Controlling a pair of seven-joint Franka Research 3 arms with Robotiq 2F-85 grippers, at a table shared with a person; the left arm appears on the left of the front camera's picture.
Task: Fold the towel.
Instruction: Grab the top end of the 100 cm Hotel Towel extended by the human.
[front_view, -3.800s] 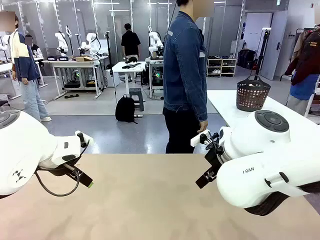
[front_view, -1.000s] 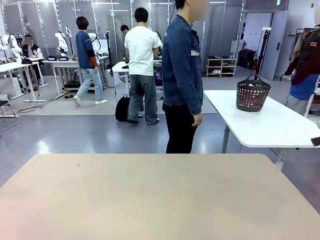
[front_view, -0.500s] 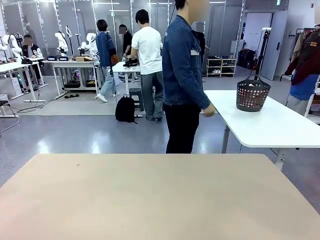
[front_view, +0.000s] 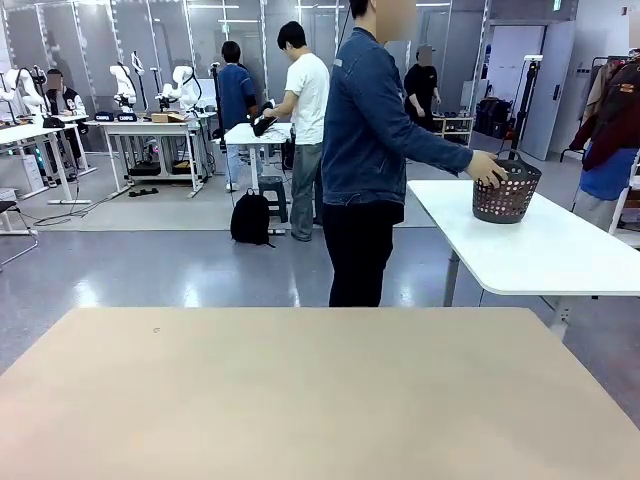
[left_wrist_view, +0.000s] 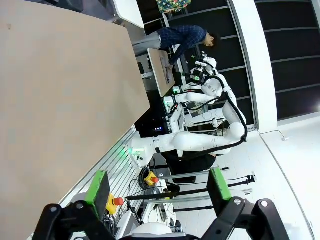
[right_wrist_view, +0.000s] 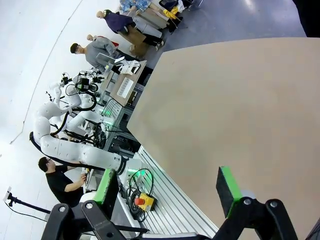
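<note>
From the front, a person (front_view: 370, 150) is standing just beyond the far edge of the tan table (front_view: 300, 400), turning away from it and putting a hand (front_view: 488, 168) on the rim of a dark perforated basket (front_view: 505, 195); the basket is sitting on a white table (front_view: 545, 255) past the tan table's far right corner, and it seems to be tipping toward the hand; the reach is probably for fetching the towel, which is not lying on the tan table; whether it is inside the basket cannot be told, nor can its colour or weave

In the left wrist view, the left gripper (left_wrist_view: 158, 186) is hanging off to one side of the tan table, green pads spread wide and holding nothing; it is likely parked there to leave the person room

In the right wrist view, the right gripper (right_wrist_view: 167, 187) is hovering over the tan table's near edge, likewise gaping and gripping nothing
</note>
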